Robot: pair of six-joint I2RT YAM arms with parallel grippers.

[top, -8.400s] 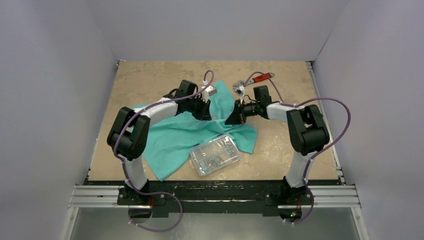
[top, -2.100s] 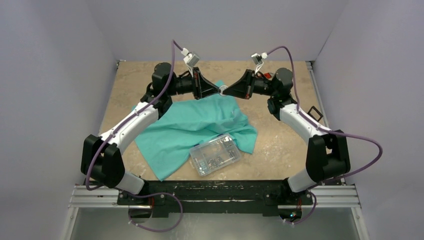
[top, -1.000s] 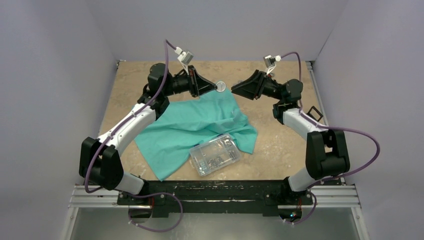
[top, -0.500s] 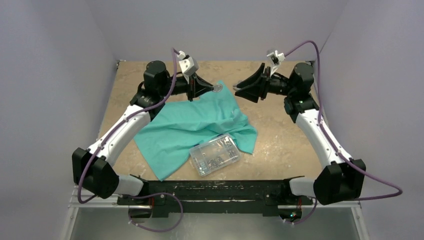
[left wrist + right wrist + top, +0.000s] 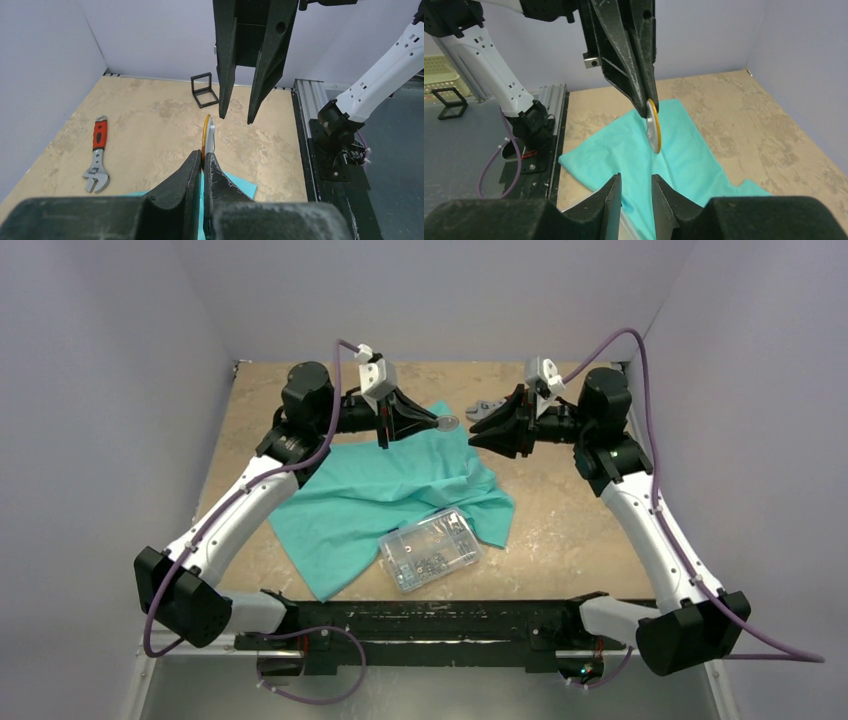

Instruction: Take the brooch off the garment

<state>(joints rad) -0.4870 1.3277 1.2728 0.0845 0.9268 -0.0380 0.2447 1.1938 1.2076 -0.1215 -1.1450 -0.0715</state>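
The teal-green T-shirt (image 5: 400, 485) lies crumpled on the table. My left gripper (image 5: 440, 423) is shut on the round orange-yellow brooch (image 5: 447, 423) and holds it in the air above the shirt's far edge, clear of the fabric. In the left wrist view the brooch (image 5: 207, 136) stands edge-on between my fingertips (image 5: 204, 159). In the right wrist view the brooch (image 5: 653, 126) hangs from the left fingers over the shirt (image 5: 639, 150). My right gripper (image 5: 476, 435) is open and empty, facing the brooch a short way to its right; its fingers (image 5: 613, 192) show a gap.
A clear plastic box (image 5: 430, 548) of small parts rests on the shirt's near part. A red-handled wrench (image 5: 97, 155) lies at the table's far side. A small black square frame (image 5: 204, 90) stands near the right wall.
The brooch came off the shirt in my left gripper. Both arms then lifted; the right gripper let go and opened, and now sits a little lower and closer again.
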